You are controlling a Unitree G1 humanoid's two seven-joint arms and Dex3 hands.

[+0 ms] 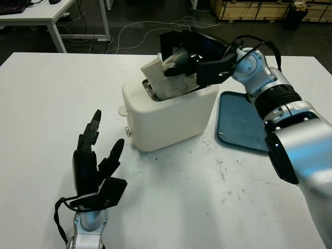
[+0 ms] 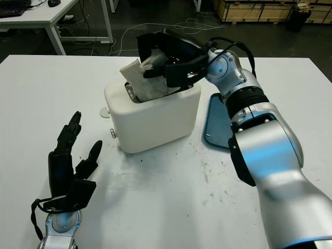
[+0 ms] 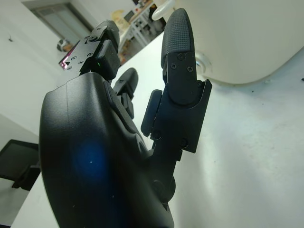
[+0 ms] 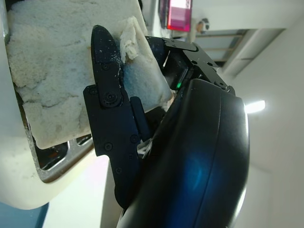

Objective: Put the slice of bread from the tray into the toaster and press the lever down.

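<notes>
The robot's open left hand (image 3: 118, 142) hovers above a white table (image 3: 247, 175), its fingers (image 3: 178, 57) near the rounded base of a cream toaster (image 3: 247, 42).

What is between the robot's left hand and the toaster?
Nothing but bare white table. In the left eye view, the open left hand hovers near the toaster, apart from it. The right hand holds the bread in the slot.

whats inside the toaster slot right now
The bread stands tilted in the toaster slot, its lower part inside and its upper part sticking out, gripped by the right hand. How deep it reaches is hidden by the toaster's body.
</notes>
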